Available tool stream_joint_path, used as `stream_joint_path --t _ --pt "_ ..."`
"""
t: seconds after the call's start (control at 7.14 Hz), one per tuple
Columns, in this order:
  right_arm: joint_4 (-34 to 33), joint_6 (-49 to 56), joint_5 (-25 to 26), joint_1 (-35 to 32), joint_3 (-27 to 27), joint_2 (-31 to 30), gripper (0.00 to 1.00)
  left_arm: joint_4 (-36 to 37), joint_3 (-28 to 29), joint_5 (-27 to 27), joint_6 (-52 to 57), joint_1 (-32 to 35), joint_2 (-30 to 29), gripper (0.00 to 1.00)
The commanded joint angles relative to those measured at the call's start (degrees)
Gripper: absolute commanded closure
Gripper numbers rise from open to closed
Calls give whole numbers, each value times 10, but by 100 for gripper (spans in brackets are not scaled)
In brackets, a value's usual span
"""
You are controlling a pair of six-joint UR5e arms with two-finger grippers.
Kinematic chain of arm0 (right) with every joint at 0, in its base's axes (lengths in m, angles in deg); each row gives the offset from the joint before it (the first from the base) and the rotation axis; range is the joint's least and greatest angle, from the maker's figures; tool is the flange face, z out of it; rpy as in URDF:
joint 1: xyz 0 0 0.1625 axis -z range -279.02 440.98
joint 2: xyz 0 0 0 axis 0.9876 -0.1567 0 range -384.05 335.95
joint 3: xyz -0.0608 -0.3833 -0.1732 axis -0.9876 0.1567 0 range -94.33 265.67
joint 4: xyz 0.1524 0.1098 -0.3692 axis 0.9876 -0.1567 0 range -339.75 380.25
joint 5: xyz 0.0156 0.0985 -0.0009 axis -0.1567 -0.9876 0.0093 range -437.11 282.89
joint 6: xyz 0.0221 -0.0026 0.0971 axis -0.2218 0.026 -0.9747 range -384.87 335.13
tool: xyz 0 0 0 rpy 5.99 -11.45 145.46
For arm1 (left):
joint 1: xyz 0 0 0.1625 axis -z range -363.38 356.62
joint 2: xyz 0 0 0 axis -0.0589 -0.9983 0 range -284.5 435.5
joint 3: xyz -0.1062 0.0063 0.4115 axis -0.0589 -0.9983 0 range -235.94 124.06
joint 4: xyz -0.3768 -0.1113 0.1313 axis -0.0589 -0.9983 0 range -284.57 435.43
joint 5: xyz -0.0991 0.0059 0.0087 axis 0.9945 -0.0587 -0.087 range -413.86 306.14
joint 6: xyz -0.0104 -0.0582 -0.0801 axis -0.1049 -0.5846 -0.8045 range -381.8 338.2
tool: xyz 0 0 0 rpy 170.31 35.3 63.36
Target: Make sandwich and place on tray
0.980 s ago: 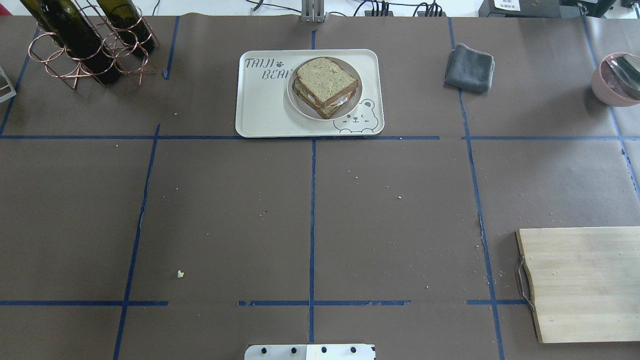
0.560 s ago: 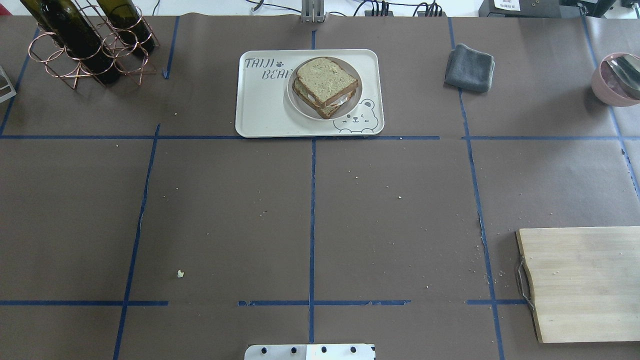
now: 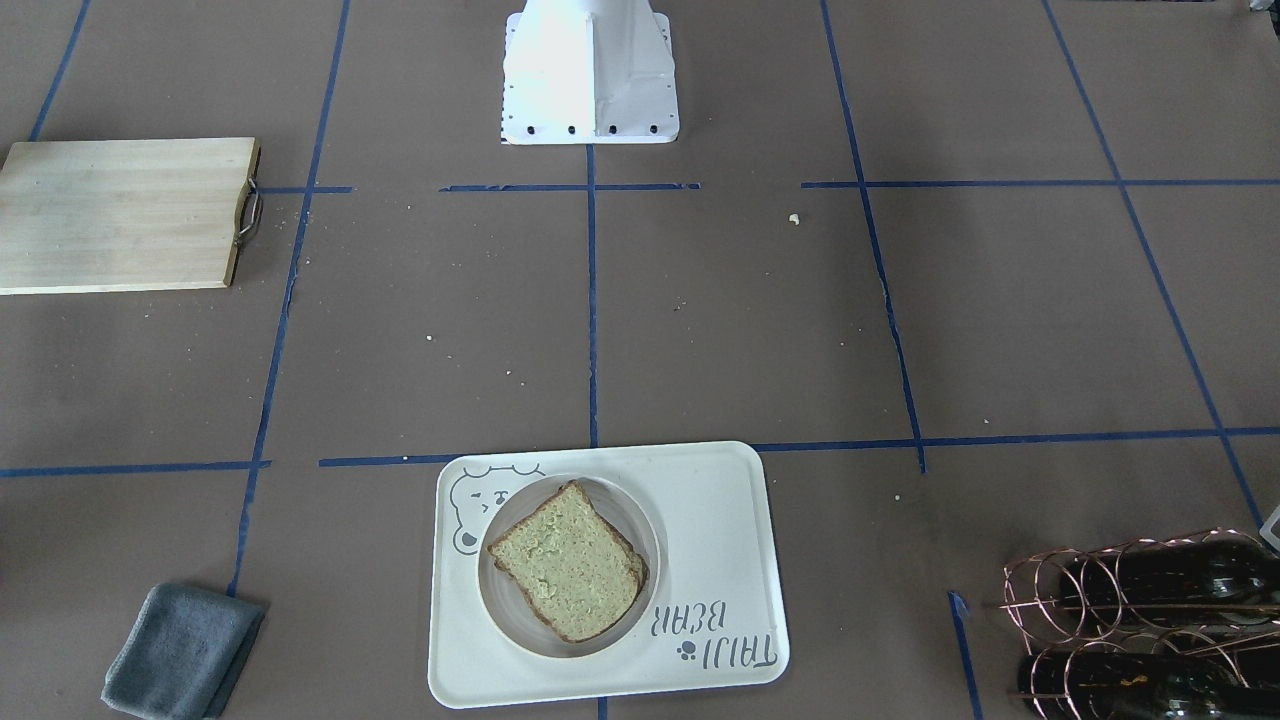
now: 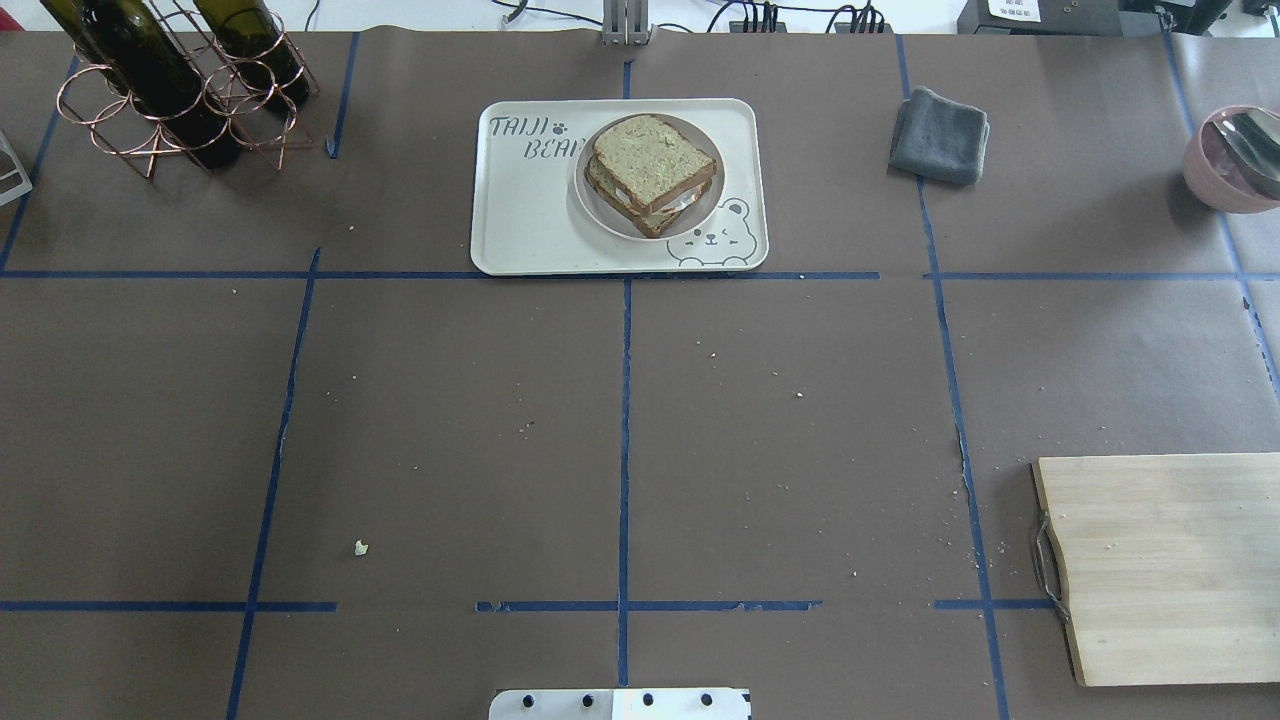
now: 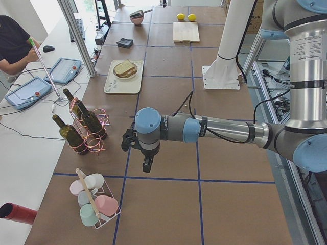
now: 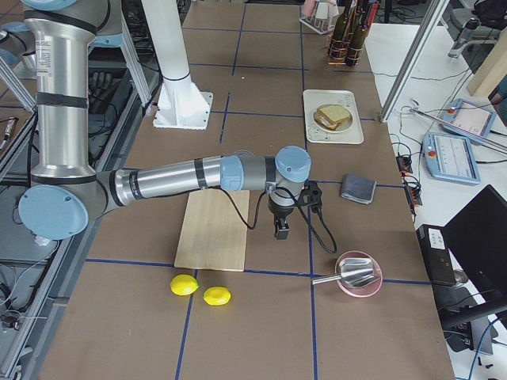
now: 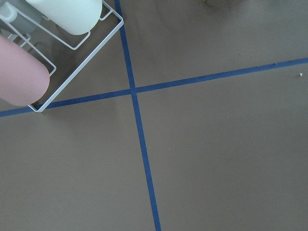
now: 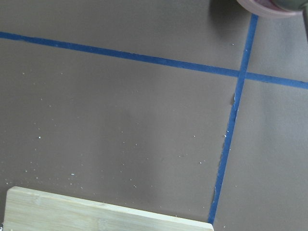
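The sandwich (image 4: 652, 172), brown-crusted bread around a white egg, lies on a small round plate (image 4: 588, 205) on the cream bear tray (image 4: 520, 225) at the table's far middle. It also shows in the front view (image 3: 567, 562) on the tray (image 3: 720, 510). My left gripper (image 5: 147, 166) hangs over bare table near the bottle rack, far from the tray. My right gripper (image 6: 280, 229) hangs beside the cutting board. Both show only in the side views, so I cannot tell whether they are open or shut.
A copper rack with wine bottles (image 4: 180, 90) stands at far left. A grey cloth (image 4: 940, 135), a pink bowl with a spoon (image 4: 1235, 160) and a wooden cutting board (image 4: 1170, 565) are on the right. A cup rack (image 5: 94, 204) and two lemons (image 6: 202, 290) lie at the table's ends.
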Motion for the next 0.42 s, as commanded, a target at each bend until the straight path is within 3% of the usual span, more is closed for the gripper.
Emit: stream_joint_path --t 0.0,0.28 --pt "0 14 7 -11 6 -15 0 0 27 -1 1 0 -9 0" --pt "-1 32 1 -26 12 -17 0 23 14 -1 1 0 -15 0"
